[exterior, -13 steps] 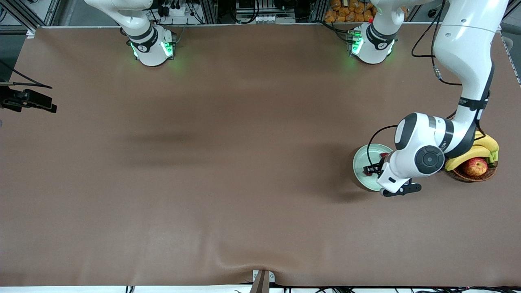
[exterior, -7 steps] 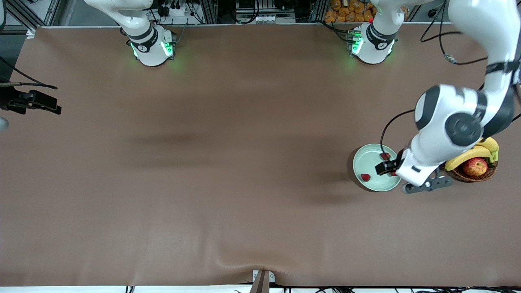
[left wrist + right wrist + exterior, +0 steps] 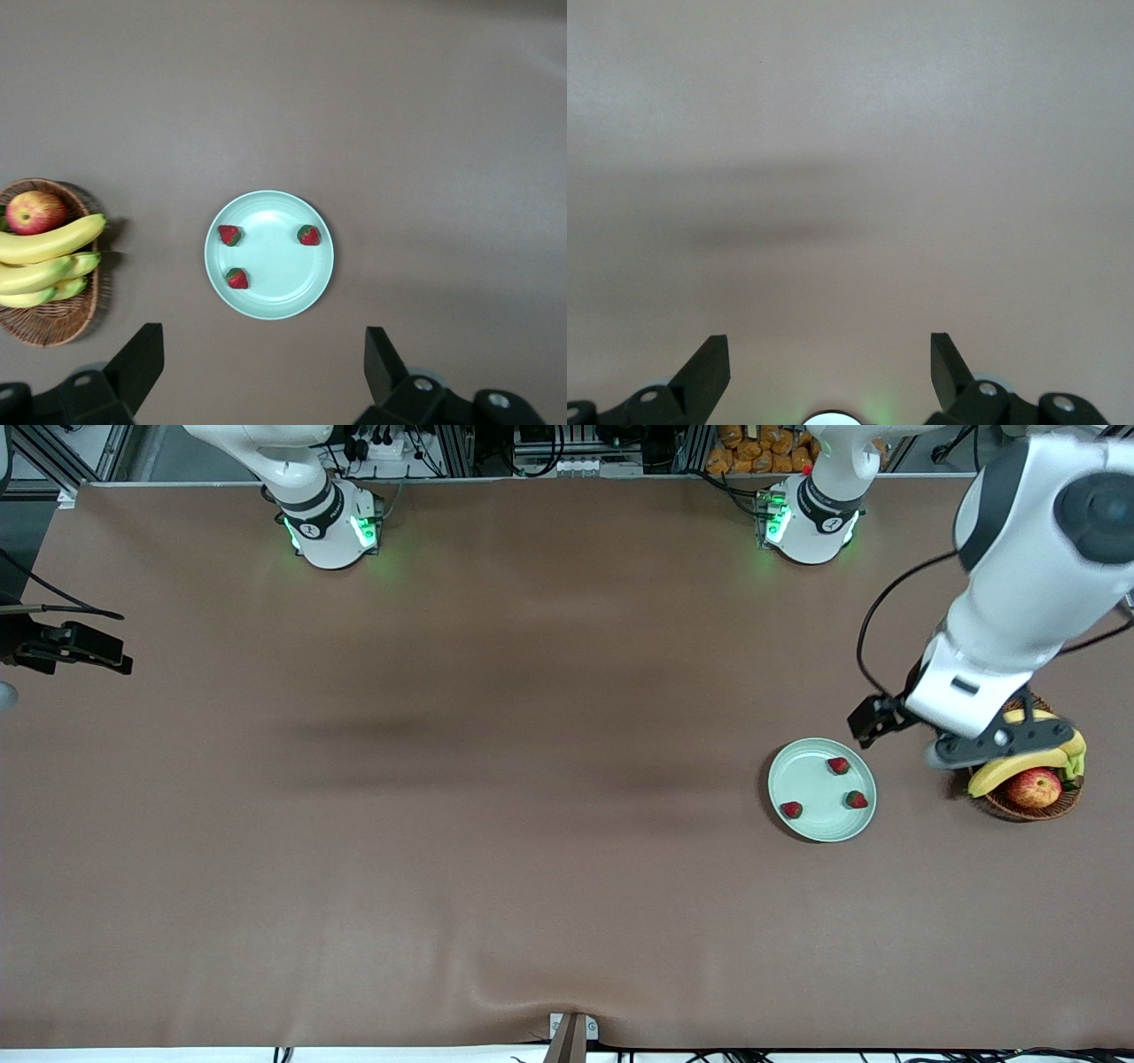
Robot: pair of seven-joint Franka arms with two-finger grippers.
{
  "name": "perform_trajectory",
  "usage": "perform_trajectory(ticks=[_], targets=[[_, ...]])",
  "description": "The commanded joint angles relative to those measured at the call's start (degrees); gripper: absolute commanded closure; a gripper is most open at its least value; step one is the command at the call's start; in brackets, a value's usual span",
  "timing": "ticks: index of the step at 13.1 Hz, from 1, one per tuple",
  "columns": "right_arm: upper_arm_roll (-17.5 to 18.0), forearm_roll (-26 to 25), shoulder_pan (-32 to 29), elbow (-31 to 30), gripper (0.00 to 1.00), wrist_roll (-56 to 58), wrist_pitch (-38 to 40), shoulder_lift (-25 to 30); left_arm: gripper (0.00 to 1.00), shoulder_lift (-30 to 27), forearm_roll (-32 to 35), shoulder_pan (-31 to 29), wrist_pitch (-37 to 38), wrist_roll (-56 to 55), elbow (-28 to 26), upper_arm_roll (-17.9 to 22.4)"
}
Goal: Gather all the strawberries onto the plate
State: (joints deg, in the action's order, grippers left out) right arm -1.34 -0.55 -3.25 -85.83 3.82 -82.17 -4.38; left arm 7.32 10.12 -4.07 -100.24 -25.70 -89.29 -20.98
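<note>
You see three tiny red strawberries [image 3: 229, 235] [image 3: 309, 235] [image 3: 236, 278], green caps pointing differing ways, lying in the round pale mint-green plate [image 3: 269, 304]. Left pincer [image 3: 264, 376] hangs spread above the plate; right pincer [image 3: 829, 372] waits spread over bare brown desk [image 3: 443, 779].

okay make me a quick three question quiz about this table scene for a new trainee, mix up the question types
1. Multiple choice: How many strawberries lie in the plate? A) one B) two C) three
2. True or false: The left tool is shut on a strawberry.
3. Fill in: The wicker basket holds bananas and an ____.

Key
1. C: one strawberry lies farther from the front camera, a second toward the basket, a third toward the right arm's end.
2. False: it is open, holding nothing.
3. apple
</note>
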Motion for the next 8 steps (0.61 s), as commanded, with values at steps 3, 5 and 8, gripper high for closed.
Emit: perform_trajectory(ticks=[3,5,8], targets=[[0.11,-0.68,-0.01,0.49,0.00,-0.31,0.26,0.16,0.00,-3.10,-6.77,-0.06,5.31,6.87,3.77,3.30],[0.11,-0.59,-0.09,0.49,0.00,-0.31,0.26,0.16,0.00,-4.15,-7.92,0.55,8.64,8.65,4.04,5.84],[0.11,-0.77,-0.09,0.49,0.00,-0.31,0.26,0.16,0.00,-5.48,-8.01,2.93,11.90,13.20,3.77,11.21]])
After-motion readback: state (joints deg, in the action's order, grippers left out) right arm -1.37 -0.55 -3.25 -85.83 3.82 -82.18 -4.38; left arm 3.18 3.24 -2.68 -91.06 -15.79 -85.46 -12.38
